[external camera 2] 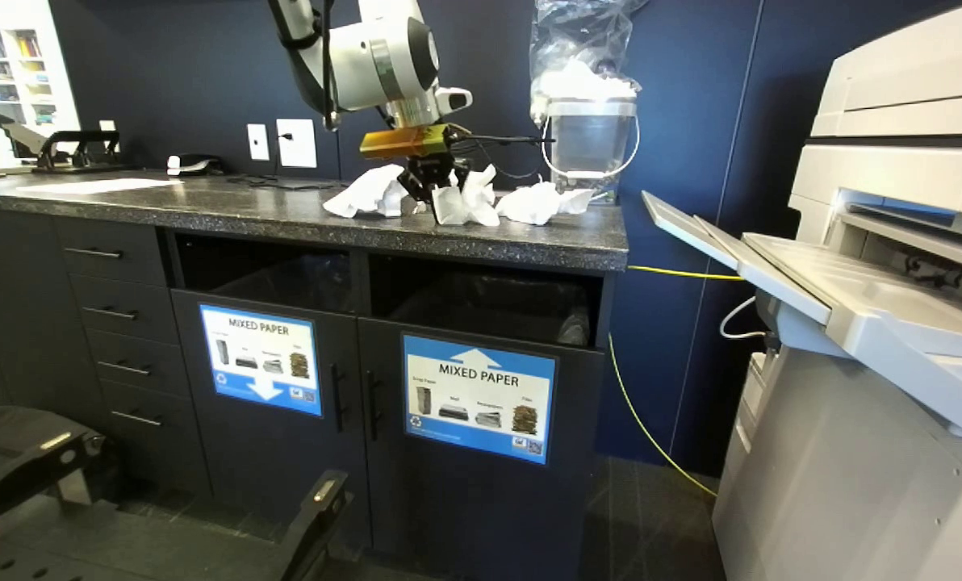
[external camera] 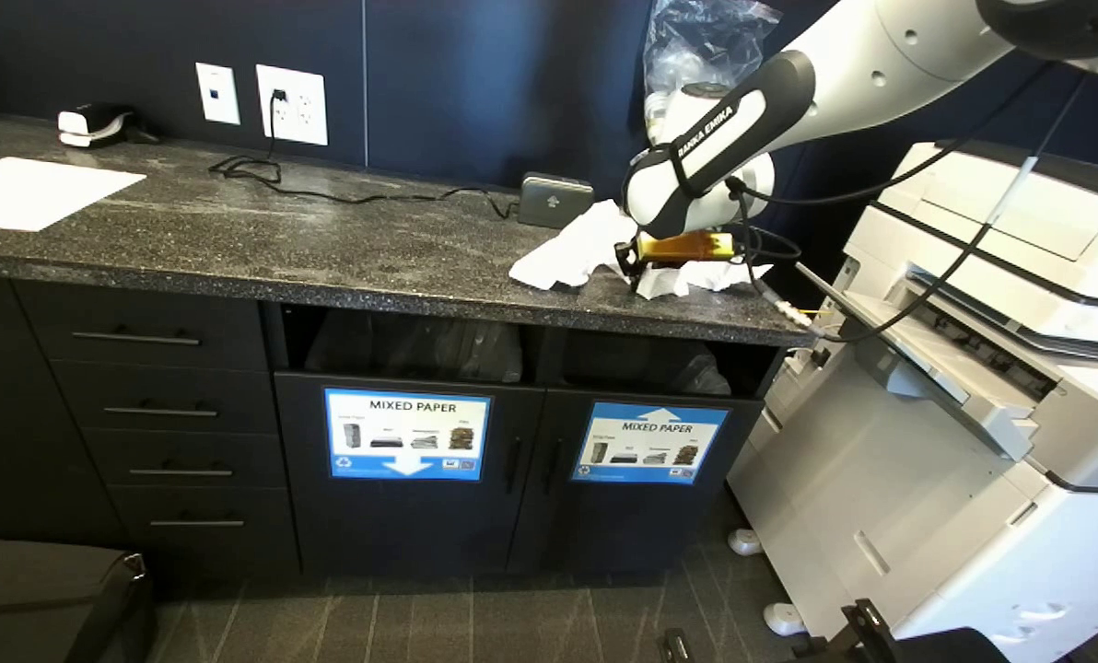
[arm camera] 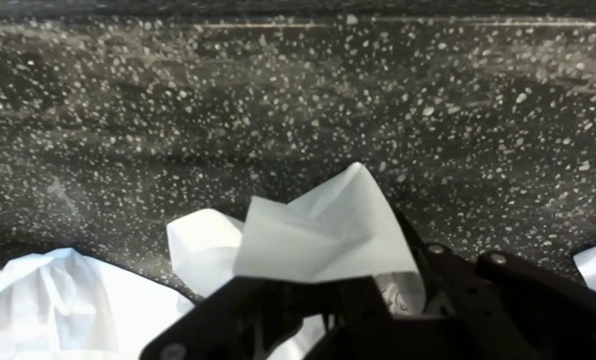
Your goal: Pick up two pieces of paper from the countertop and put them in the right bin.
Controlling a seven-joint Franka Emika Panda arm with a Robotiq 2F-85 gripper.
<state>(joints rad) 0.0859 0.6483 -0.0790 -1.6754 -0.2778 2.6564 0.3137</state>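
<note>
White rumpled pieces of paper lie on the speckled countertop [external camera 2: 271, 206]. An exterior view shows a left paper [external camera 2: 368, 192], a crumpled paper [external camera 2: 465, 202] standing up at my gripper [external camera 2: 435, 202], and a right paper [external camera 2: 537, 202]. In the wrist view, that middle paper [arm camera: 323, 235] is bunched up among the fingers, hiding the fingertips. Whether the jaws pinch it I cannot tell. Another paper [arm camera: 78, 310] spreads at lower left. The right bin [external camera 2: 473, 508] is below the counter, its slot open, with an up-arrow label [external camera 2: 481, 399].
The left bin [external camera: 402, 525] has a similar label. A small grey box [external camera: 555, 200] stands behind the papers, and a clear bucket [external camera 2: 592, 133] holds white material at the back. A white printer [external camera: 927, 488] stands right of the counter. A flat white sheet [external camera: 38, 191] lies far left.
</note>
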